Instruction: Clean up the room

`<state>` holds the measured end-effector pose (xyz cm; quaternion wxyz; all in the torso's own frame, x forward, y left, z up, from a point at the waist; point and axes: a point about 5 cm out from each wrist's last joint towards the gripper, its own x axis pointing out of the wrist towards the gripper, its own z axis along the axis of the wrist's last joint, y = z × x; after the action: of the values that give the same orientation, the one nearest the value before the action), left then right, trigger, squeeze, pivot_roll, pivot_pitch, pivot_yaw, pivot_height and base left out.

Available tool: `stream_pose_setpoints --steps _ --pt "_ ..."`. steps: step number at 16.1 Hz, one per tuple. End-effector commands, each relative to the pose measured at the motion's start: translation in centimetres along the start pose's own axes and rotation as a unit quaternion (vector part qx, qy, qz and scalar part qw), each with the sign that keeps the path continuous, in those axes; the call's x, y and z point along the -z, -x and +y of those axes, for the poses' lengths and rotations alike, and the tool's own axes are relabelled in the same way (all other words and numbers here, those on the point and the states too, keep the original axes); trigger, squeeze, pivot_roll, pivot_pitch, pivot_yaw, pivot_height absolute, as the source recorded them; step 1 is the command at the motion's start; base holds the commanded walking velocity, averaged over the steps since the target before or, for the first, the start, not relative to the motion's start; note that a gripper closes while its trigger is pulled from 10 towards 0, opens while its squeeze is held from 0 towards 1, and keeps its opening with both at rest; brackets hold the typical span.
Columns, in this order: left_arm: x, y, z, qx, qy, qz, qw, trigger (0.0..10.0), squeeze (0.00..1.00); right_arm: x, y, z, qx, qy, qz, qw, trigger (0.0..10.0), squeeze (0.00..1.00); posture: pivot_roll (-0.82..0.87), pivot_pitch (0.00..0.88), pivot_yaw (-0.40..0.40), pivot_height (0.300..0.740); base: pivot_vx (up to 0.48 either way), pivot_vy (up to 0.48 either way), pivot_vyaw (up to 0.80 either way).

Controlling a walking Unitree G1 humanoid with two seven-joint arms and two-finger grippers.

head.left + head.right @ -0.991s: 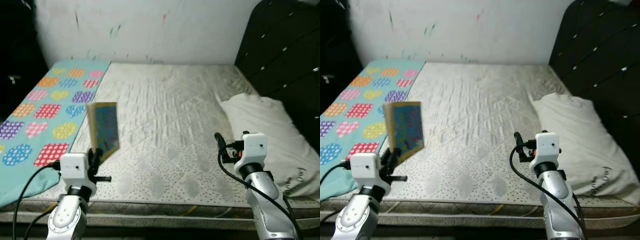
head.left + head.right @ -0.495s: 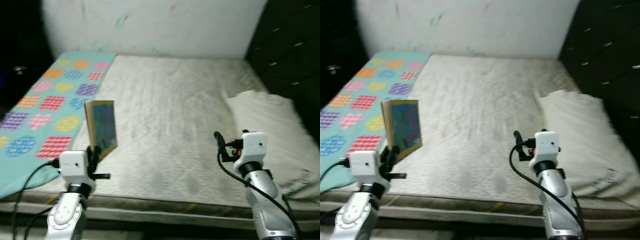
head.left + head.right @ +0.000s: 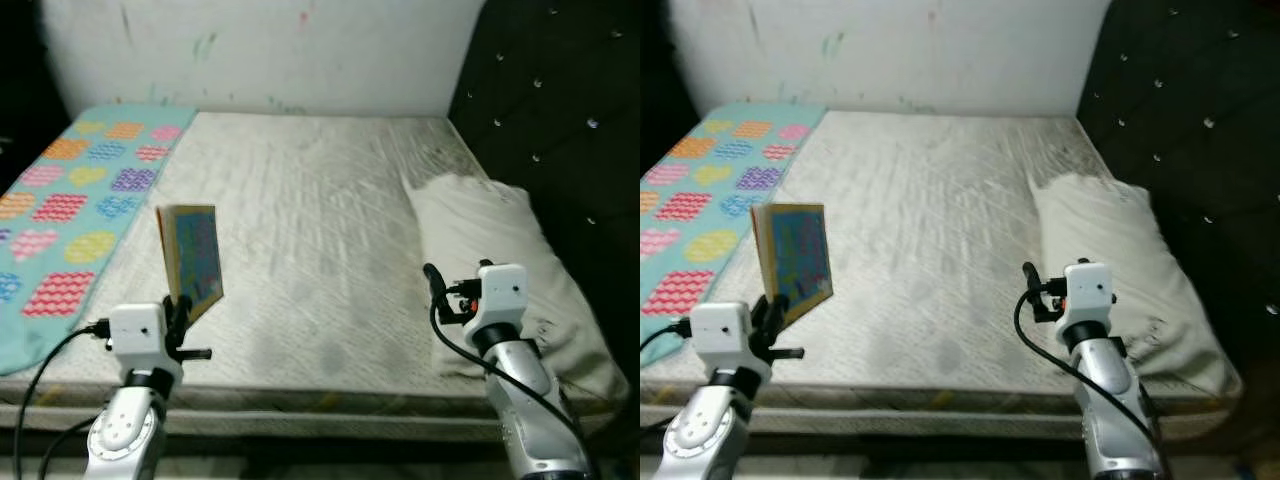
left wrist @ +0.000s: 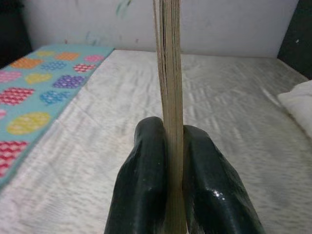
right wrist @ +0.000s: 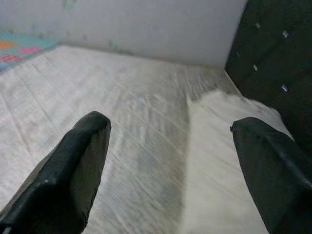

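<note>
A thin book (image 3: 190,258) with a blue patterned cover stands upright in the air over the near edge of the bed. My left gripper (image 3: 180,312) is shut on its lower edge. In the left wrist view the two black fingers (image 4: 146,185) press the book's page edge (image 4: 168,68) between them. My right gripper (image 3: 432,280) is held up over the bed's near right part, beside the pillow, and it is open. In the right wrist view its fingers (image 5: 73,175) stand wide apart with nothing between them.
The bare white mattress (image 3: 300,210) fills the middle. A teal blanket with coloured patches (image 3: 70,200) lies along its left side. A white pillow (image 3: 480,240) lies at the right against a dark tufted headboard (image 3: 560,120). A white wall stands behind.
The camera has turned to the right, so the bed, blanket and pillow have shifted left in view. Both arms keep their poses, and the book stays in my left gripper.
</note>
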<state>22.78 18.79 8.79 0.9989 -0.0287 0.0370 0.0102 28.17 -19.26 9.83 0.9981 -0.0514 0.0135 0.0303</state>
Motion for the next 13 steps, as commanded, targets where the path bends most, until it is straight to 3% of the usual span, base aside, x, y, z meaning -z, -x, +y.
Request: stream_pose_setpoints --steps 1,5,13 --pt "-0.88 -0.27 -0.65 0.013 0.002 -0.022 1.0 10.0 0.0 -0.37 -0.09 -0.56 0.009 0.006 -0.007 1.0 10.0 0.0 -0.14 0.0 -0.011 0.74 0.0 0.0 0.0" --pt "-1.23 -0.27 -1.0 0.038 0.013 -0.039 0.998 10.0 0.0 -0.35 -0.09 -0.59 0.008 0.01 -0.008 1.0 10.0 0.0 -0.14 0.0 -0.011 0.74 0.0 0.0 0.0" --pt "-1.27 -0.14 -1.14 0.051 0.014 -0.042 0.998 10.0 0.0 -0.28 -0.09 -0.51 0.008 0.012 -0.008 1.0 10.0 0.0 -0.14 0.0 -0.009 0.74 0.326 0.0 0.0"
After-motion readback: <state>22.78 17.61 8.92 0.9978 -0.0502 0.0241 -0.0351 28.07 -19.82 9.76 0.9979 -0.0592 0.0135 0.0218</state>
